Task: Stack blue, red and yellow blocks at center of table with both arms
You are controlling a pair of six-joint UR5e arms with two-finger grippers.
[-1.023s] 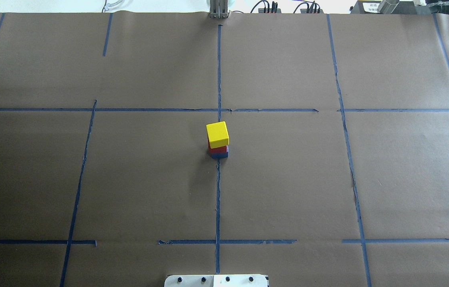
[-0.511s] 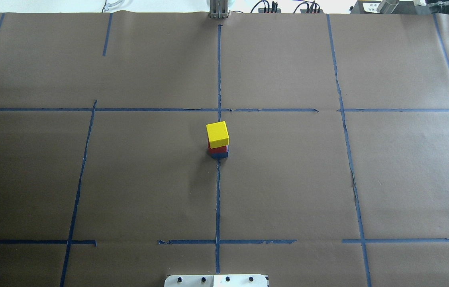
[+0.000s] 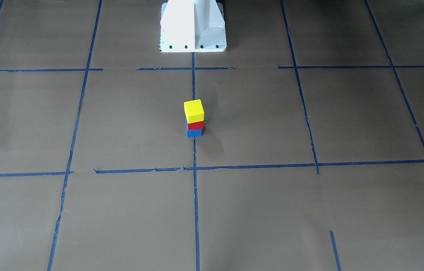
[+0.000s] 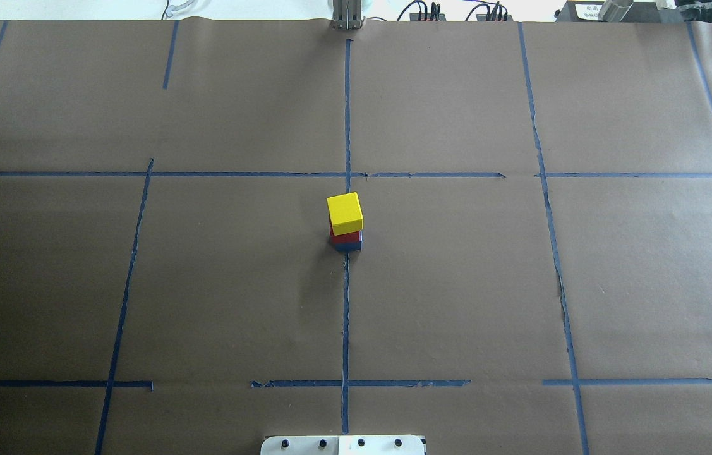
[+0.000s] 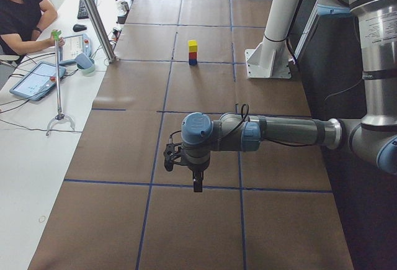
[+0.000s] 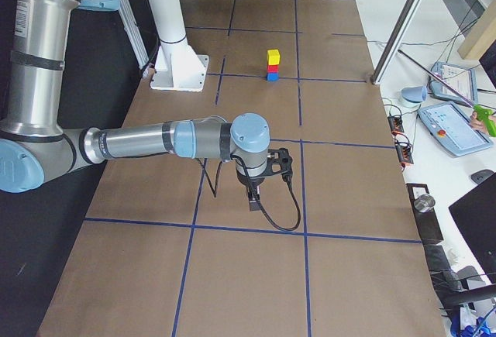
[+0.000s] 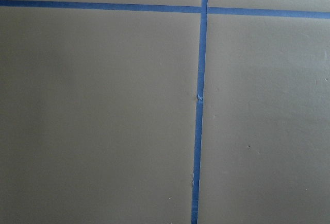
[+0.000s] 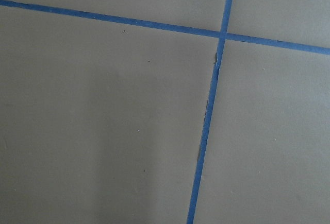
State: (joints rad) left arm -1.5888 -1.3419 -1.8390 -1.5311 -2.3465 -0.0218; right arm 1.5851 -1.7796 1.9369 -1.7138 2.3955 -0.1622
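Note:
A yellow block point(image 4: 344, 212) sits on a red block point(image 4: 346, 237), which sits on a blue block point(image 4: 348, 245), as one stack at the table's center. The stack also shows in the front view point(image 3: 193, 111) and both side views point(image 5: 193, 53). My left gripper point(image 5: 196, 186) hangs above the table far from the stack, seen only in the exterior left view. My right gripper point(image 6: 253, 201) does the same in the exterior right view. I cannot tell whether either is open or shut. Both wrist views show only paper and tape.
Brown paper with blue tape lines point(image 4: 346, 316) covers the table. The white robot base point(image 3: 193, 26) stands at the near edge. A metal post point(image 5: 96, 15), tablets point(image 5: 34, 81) and an operator point(image 5: 22, 9) are on the far side.

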